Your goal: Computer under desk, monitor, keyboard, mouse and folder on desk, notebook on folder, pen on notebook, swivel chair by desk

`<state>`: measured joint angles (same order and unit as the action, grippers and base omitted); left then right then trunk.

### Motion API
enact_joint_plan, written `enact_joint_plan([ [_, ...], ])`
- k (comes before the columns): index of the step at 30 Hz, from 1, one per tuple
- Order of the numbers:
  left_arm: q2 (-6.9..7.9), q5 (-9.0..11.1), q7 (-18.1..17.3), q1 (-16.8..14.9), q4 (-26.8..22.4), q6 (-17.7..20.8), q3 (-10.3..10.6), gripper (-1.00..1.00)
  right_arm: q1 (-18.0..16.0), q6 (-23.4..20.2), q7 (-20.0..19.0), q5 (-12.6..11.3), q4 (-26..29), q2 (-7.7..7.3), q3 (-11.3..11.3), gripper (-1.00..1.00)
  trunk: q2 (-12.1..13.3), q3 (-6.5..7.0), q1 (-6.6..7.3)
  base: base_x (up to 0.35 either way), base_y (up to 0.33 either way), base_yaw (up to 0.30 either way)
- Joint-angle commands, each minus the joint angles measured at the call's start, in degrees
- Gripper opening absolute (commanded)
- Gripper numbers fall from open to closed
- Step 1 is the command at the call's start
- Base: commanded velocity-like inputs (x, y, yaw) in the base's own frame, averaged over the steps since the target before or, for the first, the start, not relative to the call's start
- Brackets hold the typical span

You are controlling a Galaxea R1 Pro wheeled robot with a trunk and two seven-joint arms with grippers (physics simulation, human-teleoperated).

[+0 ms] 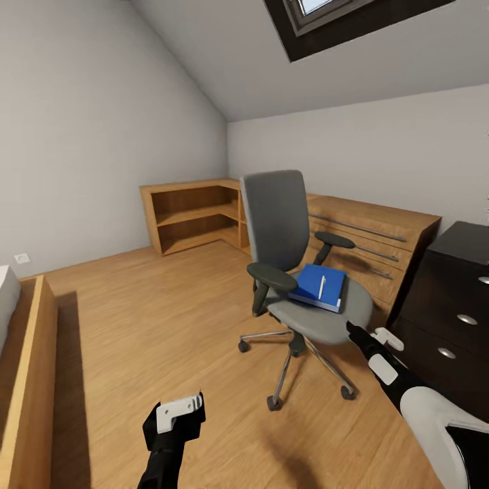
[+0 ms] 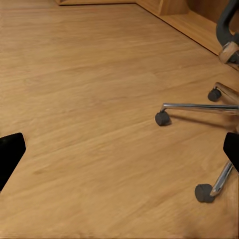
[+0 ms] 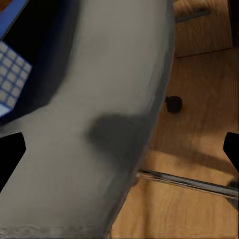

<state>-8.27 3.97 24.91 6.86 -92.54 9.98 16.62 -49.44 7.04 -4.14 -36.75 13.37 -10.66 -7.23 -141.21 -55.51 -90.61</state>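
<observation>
Closest to me I count two end effectors. My left end effector (image 1: 182, 409) hangs low over the bare wood floor (image 1: 149, 326), arm reaching up from the bottom of the head view, holding nothing; its wrist view shows dark fingertips (image 2: 10, 154) at both edges, so the jaws stand wide. My right end effector (image 1: 380, 337) stretches forward from the lower right corner, just beside the front edge of the chair seat, also holding nothing; its fingertips (image 3: 11, 149) sit far apart at the frame edges, wide open over the grey cushion.

Next comes one swivel chair (image 1: 292, 258), standing on the floor, with two black armrests and a chrome base on casters. On its seat lies one blue folder (image 1: 318, 286), with one white pen (image 1: 321, 286) on top of it. I cannot make out a notebook there.

To the right stands one dark drawer unit (image 1: 455, 305) with silver knobs. Behind the chair sit a wood cabinet (image 1: 380, 238) and one open shelf (image 1: 193, 214) in the corner.
</observation>
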Motion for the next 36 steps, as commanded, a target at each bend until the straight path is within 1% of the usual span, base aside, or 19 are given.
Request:
enact_joint_plan([
  [1, 0.01, 0.4, 0.3, 0.0, -0.1, 0.2, 0.1, 1.0, 0.0, 0.2, -0.4, -0.5, -0.1, -0.01, -0.2, 1.0, 0.0, -0.04, 0.03, -0.192, 0.0, 0.0],
  [6, 0.01, 0.4, 0.3, 0.0, -0.1, 0.2, 0.1, 1.0, 0.0, 0.2, -0.4, -0.5, -0.1, 0.02, -0.2, 1.0, 0.0, -0.04, 0.03, -0.091, 0.0, 0.0],
  [14, 0.01, 0.4, 0.3, 0.0, -0.1, 0.2, 0.1, 1.0, 0.0, 0.2, -0.4, -0.5, -0.1, -0.03, -0.2, 1.0, 0.0, -0.04, 0.03, -0.264, 0.0, 0.0],
  [18, 0.01, 0.4, 0.3, 0.0, -0.1, 0.2, 0.0, 1.0, 0.0, 0.2, -0.4, -0.5, -0.1, -0.03, -0.2, 1.0, 0.0, -0.04, 0.03, -0.168, 0.0, 0.0],
  [32, 0.01, 0.4, 0.3, 0.0, -0.1, 0.3, 0.1, 1.0, 0.0, 0.3, -0.3, -0.4, -0.2, 0.18, 0.0, 1.0, 0.0, -0.04, 0.03, -0.02, 0.0, 0.001],
  [36, 0.01, 0.4, 0.3, 0.0, -0.1, 0.4, 0.1, 1.0, 0.0, 0.3, -0.3, -0.4, -0.2, 0.2, 0.0, 1.0, 0.0, -0.04, 0.03, 0.0, 0.0, 0.108],
])
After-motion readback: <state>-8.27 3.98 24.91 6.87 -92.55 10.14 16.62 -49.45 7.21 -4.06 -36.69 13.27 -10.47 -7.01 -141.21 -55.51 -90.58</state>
